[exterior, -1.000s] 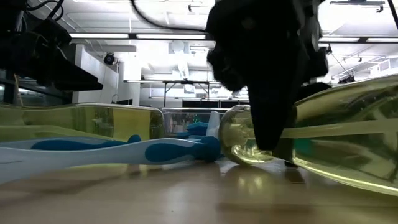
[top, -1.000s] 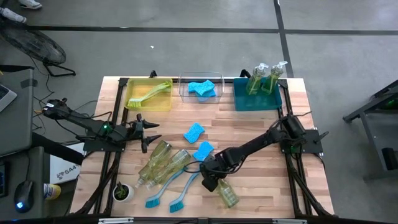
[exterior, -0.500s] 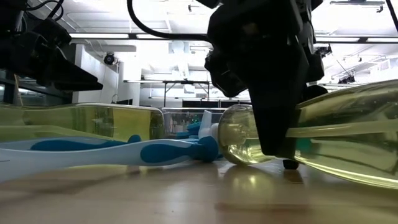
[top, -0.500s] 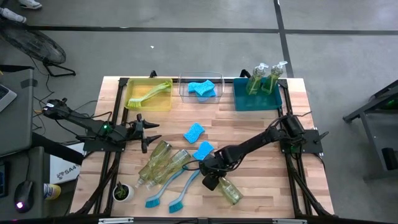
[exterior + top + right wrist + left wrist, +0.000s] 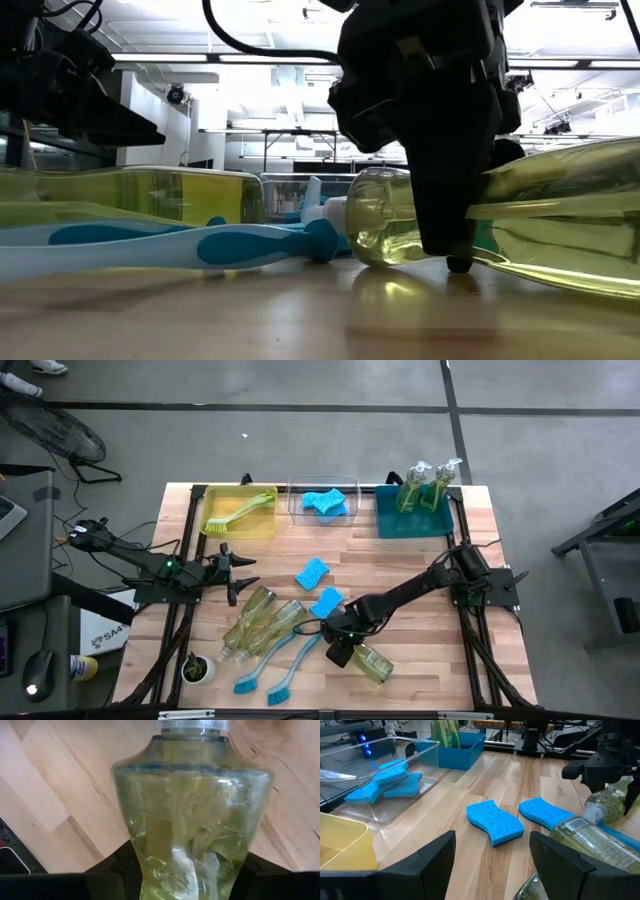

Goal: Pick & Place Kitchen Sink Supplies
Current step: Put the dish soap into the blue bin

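Down at the front of the bench (image 5: 420,585), the right claw (image 5: 345,645) sits right over a soap bottle (image 5: 368,663) lying on its side, fingers straddling the body just below the shoulder. The right wrist view shows the clear yellow-green bottle filling the gap between the dark fingers, which look like they touch its sides, but I honestly can't tell if it's fully clamped or just about there, so I'd call this the grasp step of a bottle pick. The left claw (image 5: 232,573) waits with its fingers apart over the left part of the bench, near two more tipped bottles (image 5: 262,622) and a pair of blue dish brushes (image 5: 285,672). Two bottles already stand in the teal bin (image 5: 412,523) at the back right, so my guess is this one goes there too. Next move probably needs a firm squeeze on that slick round plastic, then a straight lift before swinging it back to the bin and standing it upright.
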Tool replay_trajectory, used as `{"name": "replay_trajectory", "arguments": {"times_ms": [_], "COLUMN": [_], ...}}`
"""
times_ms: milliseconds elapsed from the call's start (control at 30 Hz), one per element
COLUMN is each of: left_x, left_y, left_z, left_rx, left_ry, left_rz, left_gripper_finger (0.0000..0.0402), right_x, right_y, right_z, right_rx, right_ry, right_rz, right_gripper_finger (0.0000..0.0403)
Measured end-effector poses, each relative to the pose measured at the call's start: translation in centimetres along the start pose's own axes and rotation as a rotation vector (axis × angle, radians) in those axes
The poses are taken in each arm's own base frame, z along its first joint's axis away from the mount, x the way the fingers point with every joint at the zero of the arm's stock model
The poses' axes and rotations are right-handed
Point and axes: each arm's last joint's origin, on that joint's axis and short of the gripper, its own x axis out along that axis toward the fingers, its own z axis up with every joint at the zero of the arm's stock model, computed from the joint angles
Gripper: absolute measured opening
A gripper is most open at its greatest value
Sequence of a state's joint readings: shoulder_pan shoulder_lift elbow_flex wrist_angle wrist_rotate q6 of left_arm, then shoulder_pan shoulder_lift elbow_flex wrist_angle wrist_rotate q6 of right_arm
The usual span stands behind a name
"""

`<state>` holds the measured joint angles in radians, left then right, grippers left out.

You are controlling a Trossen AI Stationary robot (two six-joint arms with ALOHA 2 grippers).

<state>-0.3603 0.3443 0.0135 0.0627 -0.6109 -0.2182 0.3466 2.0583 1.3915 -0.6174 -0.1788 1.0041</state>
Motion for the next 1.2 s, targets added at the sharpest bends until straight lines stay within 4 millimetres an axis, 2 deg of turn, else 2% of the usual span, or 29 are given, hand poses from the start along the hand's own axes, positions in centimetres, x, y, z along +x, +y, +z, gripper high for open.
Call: {"name": "replay_trajectory", "arguments": {"times_ms": [133, 300, 600, 800, 1000, 1200], "left_x": [0.0, 0.0, 0.0, 0.0, 0.0, 0.0], "left_y": [0.0, 0.0, 0.0, 0.0, 0.0, 0.0], "left_z": [0.0, 0.0, 0.0, 0.0, 0.0, 0.0], "left_rx": [0.000, -0.001, -0.018, -0.032, -0.049, -0.049], "left_ry": [0.001, 0.000, 0.000, 0.001, 0.001, 0.001], "left_rz": [0.000, 0.000, -0.001, -0.001, -0.001, -0.001], "left_gripper_finger": [0.0250, 0.0250, 0.0250, 0.0250, 0.0250, 0.0250], "right_x": [-1.6, -5.6, -12.7, -15.8, -17.6, -19.8], "right_y": [-0.6, -1.0, -0.7, -0.9, -2.7, -5.7], "right_z": [-0.2, 0.0, -1.3, -2.4, -3.0, -3.4], "right_rx": [-0.011, -0.025, -0.069, -0.112, -0.143, -0.095], "right_ry": [-0.061, -0.271, -0.845, -1.143, -1.238, -1.212], "right_rz": [-0.084, -0.186, -0.387, -0.611, -0.858, -0.964], "right_gripper_finger": [0.0177, 0.0175, 0.0175, 0.0175, 0.0171, 0.0170]}}
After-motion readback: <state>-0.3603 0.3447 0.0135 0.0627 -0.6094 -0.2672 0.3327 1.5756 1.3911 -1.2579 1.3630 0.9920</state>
